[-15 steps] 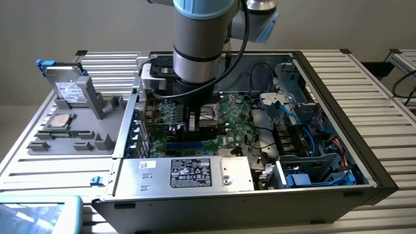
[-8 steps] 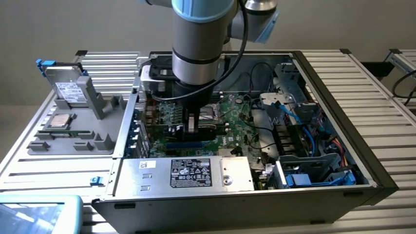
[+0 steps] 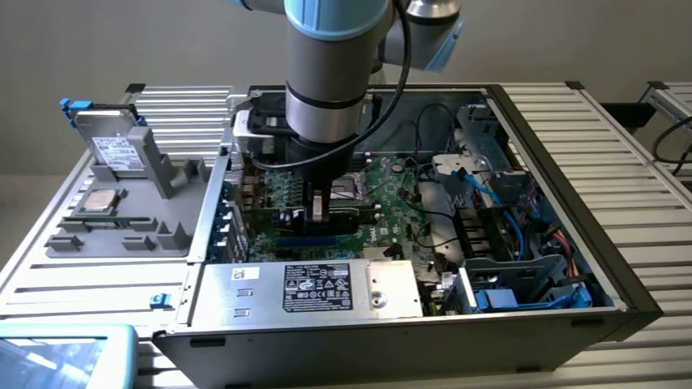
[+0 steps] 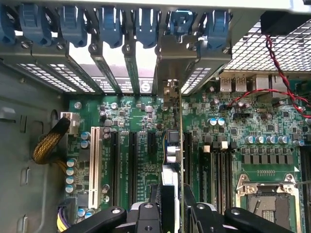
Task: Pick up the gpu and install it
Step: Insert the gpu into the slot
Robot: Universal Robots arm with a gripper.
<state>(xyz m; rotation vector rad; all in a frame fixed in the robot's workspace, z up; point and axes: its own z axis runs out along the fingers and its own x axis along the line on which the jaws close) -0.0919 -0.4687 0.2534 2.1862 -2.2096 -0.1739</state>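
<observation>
The gripper (image 4: 179, 208) has its two dark fingers (image 4: 167, 206) pinched on the top edge of the gpu (image 4: 181, 121), one on either side; the card stands upright and edge-on, a thin green line running over the motherboard (image 4: 141, 111) with its silver end bracket (image 4: 171, 65) up against the row of blue slot clips (image 4: 109, 24) at the back of the case; whether its lower edge is down in a slot or just above one, I cannot tell, since the fingers and the card itself cover that spot; from the exterior view the thick grey arm (image 3: 330, 73) blocks most of the card; beside it lie the open processor socket (image 4: 267, 199) and a yellow braided cable (image 4: 48, 145); the open computer case (image 3: 562, 174) lies on its side on a slatted aluminium table (image 3: 627, 154), its silver power supply (image 3: 313, 288) at the near end; at the exterior view's left a grey fixture tray (image 3: 130, 231) carries a drive box (image 3: 108, 150) and a processor chip (image 3: 100, 200)
</observation>
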